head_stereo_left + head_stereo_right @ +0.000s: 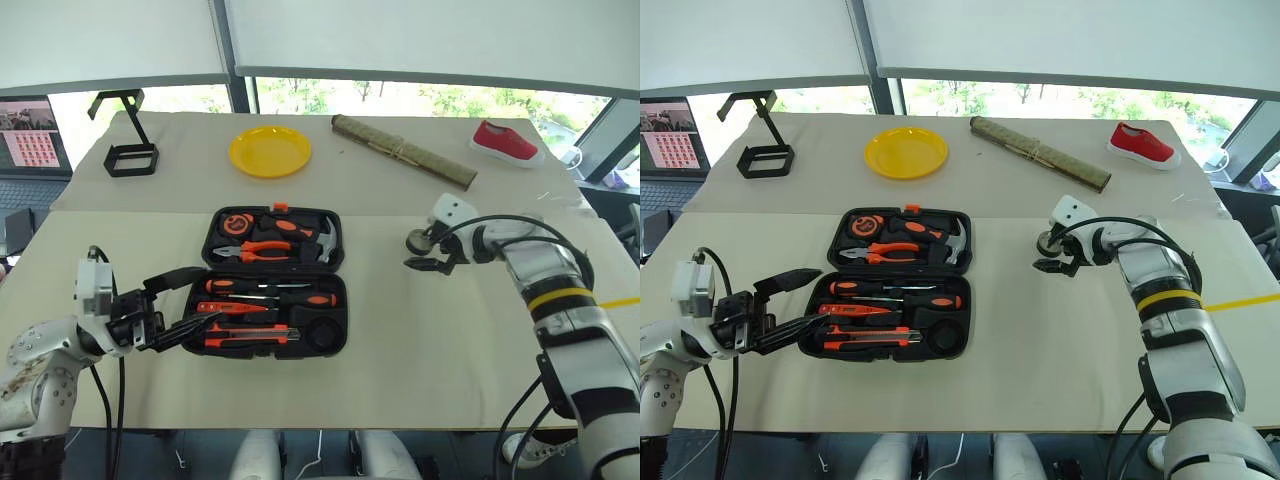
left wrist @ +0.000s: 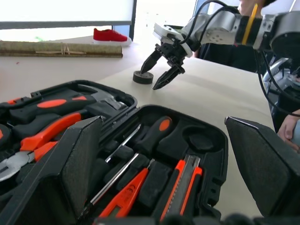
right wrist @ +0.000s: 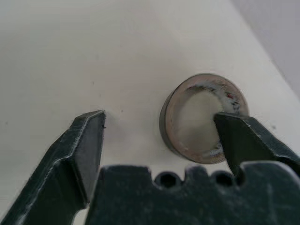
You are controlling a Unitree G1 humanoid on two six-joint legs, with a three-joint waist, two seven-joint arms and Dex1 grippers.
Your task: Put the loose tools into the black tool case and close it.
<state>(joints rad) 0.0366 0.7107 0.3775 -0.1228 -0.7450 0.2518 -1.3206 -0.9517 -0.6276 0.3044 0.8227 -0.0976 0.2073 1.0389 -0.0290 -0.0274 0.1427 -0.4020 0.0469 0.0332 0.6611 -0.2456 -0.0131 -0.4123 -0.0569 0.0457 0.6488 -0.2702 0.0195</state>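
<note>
We see the black tool case (image 1: 218, 232) lying open and flat on the table, its lid half on the far side. In its near half lie two orange-and-black screwdrivers (image 1: 268, 285), a slim red screwdriver (image 1: 240, 308) and, nearest, the orange-and-black utility knife (image 1: 245, 334), each lengthwise from left to right in its moulded slot. A round recess at the near right corner is unfilled. The small dark tape roll (image 1: 417, 241) lies flat on the table, well to the right of the case.

One end effector finger (image 3: 243, 140) covers part of the tape roll (image 3: 197, 117)'s rim.
</note>
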